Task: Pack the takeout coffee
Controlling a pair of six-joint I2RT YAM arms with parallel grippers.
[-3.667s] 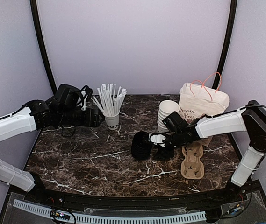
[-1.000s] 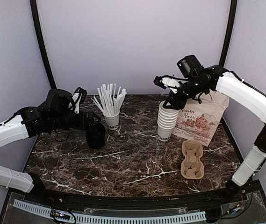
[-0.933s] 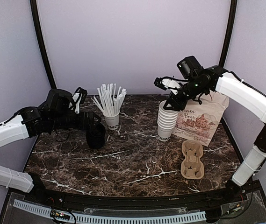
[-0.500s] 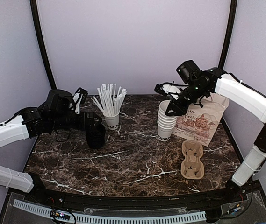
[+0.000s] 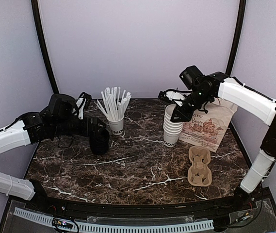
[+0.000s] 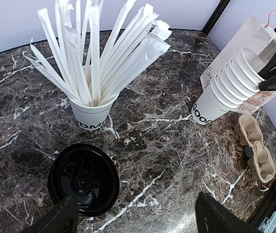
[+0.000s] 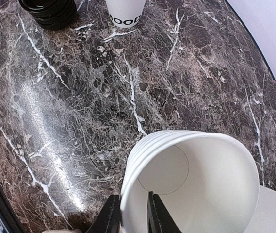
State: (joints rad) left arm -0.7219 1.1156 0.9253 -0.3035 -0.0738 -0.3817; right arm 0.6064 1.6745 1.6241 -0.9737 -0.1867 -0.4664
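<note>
No lidded takeout coffee is in view. My right gripper [image 5: 172, 108] has come down on the stack of lidless white cups [image 5: 171, 126]. One finger [image 7: 111, 216] is outside the top cup's rim and the other is inside, pinching its wall [image 7: 134, 213]. The top cup [image 7: 196, 184] is empty. My left gripper [image 6: 138, 221] hangs wide open high over the table, with a stack of black lids [image 6: 83, 177] just beside its left finger. Nothing lies between its fingers.
A cup of white wrapped straws [image 5: 114, 114] stands at the back left, beside the lids [image 5: 99, 141]. A printed paper bag [image 5: 208, 124] stands behind the cup stack. A brown pulp cup carrier [image 5: 199, 166] lies in front of the bag.
My right gripper rose from low beside the black lids, then came down onto the cup stack, and its jaws narrowed around the top rim. The left arm has not moved.
</note>
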